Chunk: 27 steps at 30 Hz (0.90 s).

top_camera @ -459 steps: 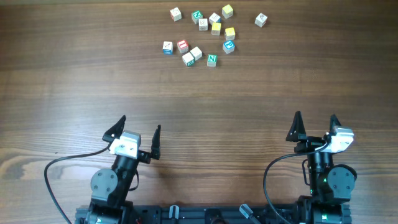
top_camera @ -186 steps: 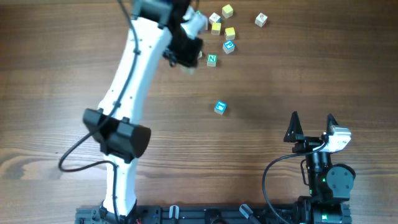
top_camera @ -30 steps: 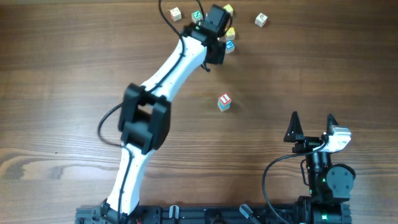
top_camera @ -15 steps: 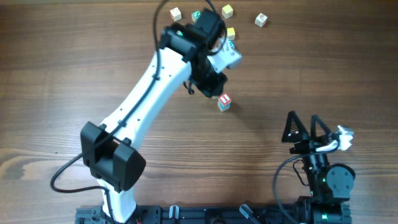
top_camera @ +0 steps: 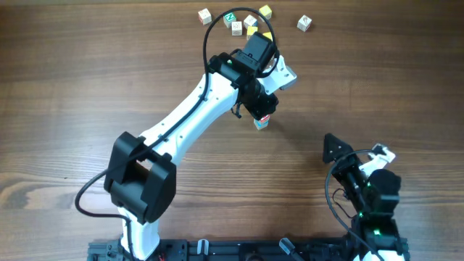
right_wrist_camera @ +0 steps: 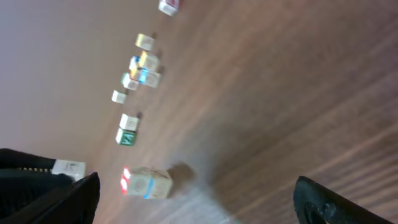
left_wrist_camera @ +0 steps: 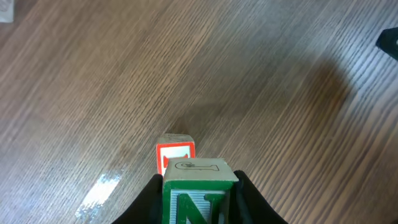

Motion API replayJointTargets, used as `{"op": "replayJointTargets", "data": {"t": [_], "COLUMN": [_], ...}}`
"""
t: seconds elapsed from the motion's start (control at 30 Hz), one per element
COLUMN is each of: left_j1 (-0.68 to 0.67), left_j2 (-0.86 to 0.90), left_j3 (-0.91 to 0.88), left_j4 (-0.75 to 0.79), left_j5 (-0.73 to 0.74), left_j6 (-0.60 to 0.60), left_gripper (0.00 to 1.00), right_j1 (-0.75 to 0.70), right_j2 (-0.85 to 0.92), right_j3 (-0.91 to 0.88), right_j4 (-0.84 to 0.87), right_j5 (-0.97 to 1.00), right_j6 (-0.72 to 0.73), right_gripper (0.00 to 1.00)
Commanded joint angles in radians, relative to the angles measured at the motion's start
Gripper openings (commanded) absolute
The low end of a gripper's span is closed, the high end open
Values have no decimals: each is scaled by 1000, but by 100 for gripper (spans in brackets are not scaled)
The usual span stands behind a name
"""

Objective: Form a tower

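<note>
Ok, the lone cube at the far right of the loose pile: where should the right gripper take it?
Grip the lone cube by two opposite side faces, the right gripper coming straight down. Its faces look flat and parallel, and it stands apart from the other loose cubes, so both fingers should have room.

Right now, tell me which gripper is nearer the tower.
Left. The left gripper is right at the tower, shut on a green N cube. The right gripper hangs open well away, back near its own base.
</note>
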<state>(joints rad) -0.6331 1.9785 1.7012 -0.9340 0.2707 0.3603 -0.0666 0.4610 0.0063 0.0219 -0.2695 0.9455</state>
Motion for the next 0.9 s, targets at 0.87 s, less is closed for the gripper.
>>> {"op": "replayJointTargets", "data": {"t": [0.87], "left_j1": [-2], "left_j2": [83], "left_j3": [-48], "left_j4": [55], "left_j5": [-37], "left_j6": [-36], "left_gripper": [20], "right_j1": [4], "right_j2": [155], "right_j3": [-1], "right_j4": [3], "right_j5": [0], "right_j6": [-2], "right_gripper": [100]}}
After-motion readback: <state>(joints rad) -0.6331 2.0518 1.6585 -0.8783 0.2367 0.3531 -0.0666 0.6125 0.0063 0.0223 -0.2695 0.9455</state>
